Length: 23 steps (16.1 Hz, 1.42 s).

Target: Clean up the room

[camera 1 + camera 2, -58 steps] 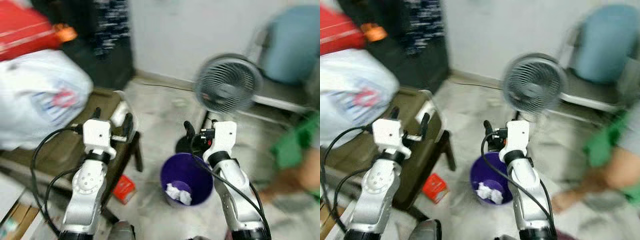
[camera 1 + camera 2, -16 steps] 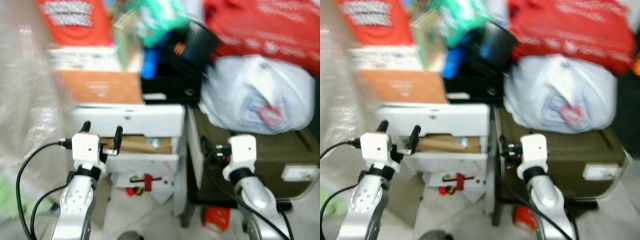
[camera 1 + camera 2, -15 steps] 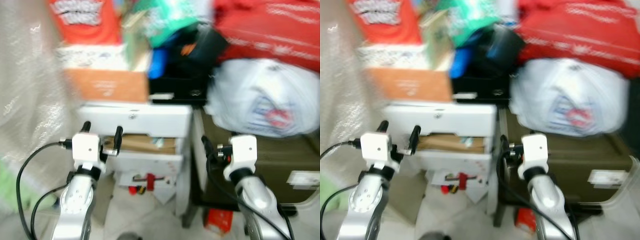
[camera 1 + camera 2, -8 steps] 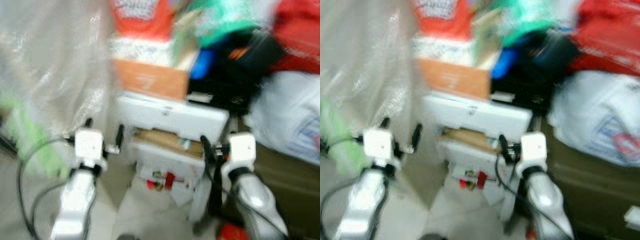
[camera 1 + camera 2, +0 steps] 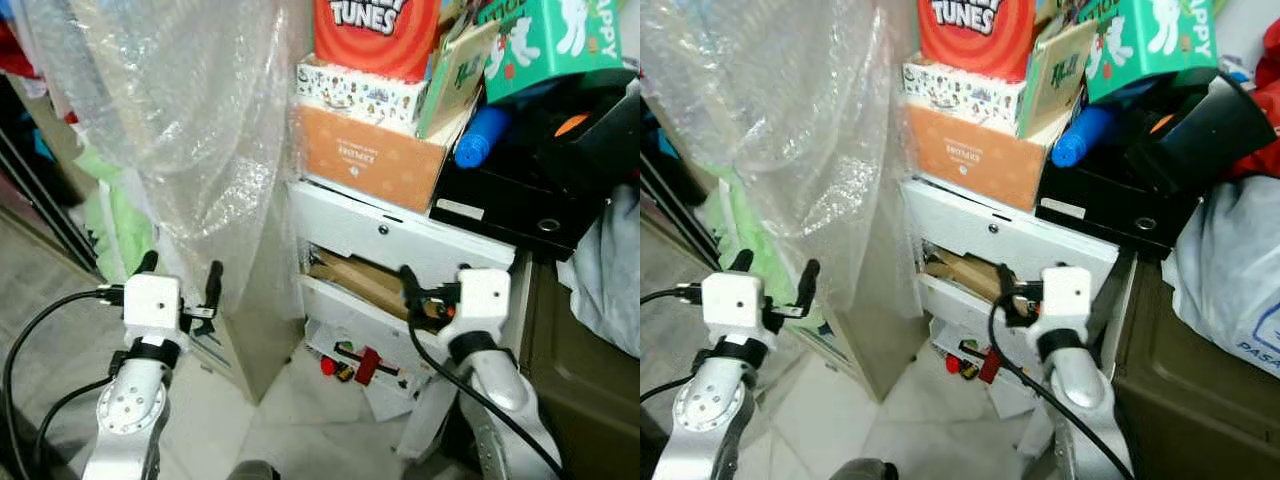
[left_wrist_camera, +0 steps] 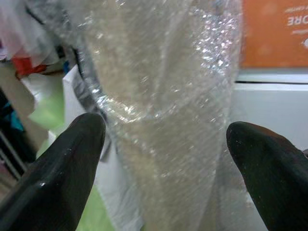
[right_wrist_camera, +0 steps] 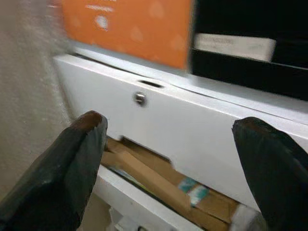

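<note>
a: our left gripper [image 5: 180, 283] is raised in front of us, fingers spread wide and holding nothing; through its wrist camera we look straight at the hanging bubble wrap [image 6: 163, 96]. our right gripper [image 7: 168, 159] is likewise wide open and empty, facing the white drawer unit [image 7: 192, 130].

b: and what has changed?

a: the whole view has swung. a few seconds ago we were over a purple bin beside a fan; since then we have turned past a white bag on a dark trunk, and now the drawer unit [image 5: 400, 240] stands before us, sharp where a moment ago it was blurred. so we judge we have almost stopped turning.

b: where is the thing to tidy?

a: nothing is in hand yet. small red items [image 5: 355, 365] lie at the foot of the unit, and brown cardboard [image 5: 350, 280] pokes out of a half-open drawer. stacked boxes [image 5: 370, 150] crowd the top. we think we are only at the search stage, with the bin now somewhere off to our right.
</note>
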Available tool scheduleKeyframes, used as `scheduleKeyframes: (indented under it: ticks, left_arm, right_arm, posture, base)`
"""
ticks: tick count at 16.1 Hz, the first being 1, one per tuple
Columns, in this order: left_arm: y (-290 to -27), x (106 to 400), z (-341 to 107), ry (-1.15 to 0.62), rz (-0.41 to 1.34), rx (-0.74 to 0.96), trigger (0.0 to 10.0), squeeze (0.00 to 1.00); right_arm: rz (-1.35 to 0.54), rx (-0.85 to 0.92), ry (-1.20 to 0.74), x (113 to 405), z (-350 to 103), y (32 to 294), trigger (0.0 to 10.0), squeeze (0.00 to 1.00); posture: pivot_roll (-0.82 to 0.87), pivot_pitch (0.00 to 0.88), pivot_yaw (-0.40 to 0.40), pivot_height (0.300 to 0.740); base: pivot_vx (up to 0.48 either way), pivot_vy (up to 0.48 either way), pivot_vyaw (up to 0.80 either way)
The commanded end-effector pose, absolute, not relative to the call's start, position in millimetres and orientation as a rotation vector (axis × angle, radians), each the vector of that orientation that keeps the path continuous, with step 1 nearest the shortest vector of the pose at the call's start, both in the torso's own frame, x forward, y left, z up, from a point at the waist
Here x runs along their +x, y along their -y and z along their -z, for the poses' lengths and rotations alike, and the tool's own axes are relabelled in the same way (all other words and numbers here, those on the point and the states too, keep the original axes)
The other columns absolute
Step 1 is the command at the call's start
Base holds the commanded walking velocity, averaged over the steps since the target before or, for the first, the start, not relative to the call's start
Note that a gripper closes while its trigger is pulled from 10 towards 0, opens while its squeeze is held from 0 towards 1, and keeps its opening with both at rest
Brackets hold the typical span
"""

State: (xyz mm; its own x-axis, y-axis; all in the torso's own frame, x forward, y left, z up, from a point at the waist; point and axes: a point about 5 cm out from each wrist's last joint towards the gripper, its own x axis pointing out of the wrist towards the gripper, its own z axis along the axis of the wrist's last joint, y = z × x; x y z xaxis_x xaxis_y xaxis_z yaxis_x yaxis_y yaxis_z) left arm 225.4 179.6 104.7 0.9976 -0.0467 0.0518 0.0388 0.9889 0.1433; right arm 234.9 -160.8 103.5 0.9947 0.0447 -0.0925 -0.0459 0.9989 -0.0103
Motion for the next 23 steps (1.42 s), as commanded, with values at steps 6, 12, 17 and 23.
scheduleKeyframes:
  ticks: [6, 12, 17, 23]
  left_arm:
    - [-175.4, 232.6, -110.8, 0.077, 0.067, 0.149, 10.0, 0.0]
    - [-172.9, 232.3, -110.1, 0.076, 0.074, 0.144, 10.0, 0.0]
    - [-172.3, 233.9, -110.5, 0.077, 0.072, 0.144, 10.0, 0.0]
    - [-171.0, 233.3, -109.0, 0.066, 0.071, 0.137, 10.0, 0.0]
  right_arm:
    - [-0.055, -0.044, -0.093, 237.3, -103.9, 161.1, 10.0, 0.0]
    - [-0.067, -0.044, -0.092, 239.0, -103.6, 159.8, 10.0, 0.0]
    - [-0.08, -0.044, -0.091, 241.2, -103.9, 158.3, 10.0, 0.0]
    - [-0.087, -0.043, -0.092, 240.4, -103.6, 158.5, 10.0, 0.0]
  posture:
    - [0.04, 0.0, 0.01, 0.74]
    - [0.04, 0.0, 0.006, 0.74]
    - [0.04, 0.0, 0.008, 0.74]
    - [0.04, 0.0, 0.006, 0.74]
  base:
    - [0.0, 0.0, 0.21]
    - [0.0, 0.0, 0.8]
    - [0.0, 0.0, 0.8]
    - [0.0, 0.0, 0.8]
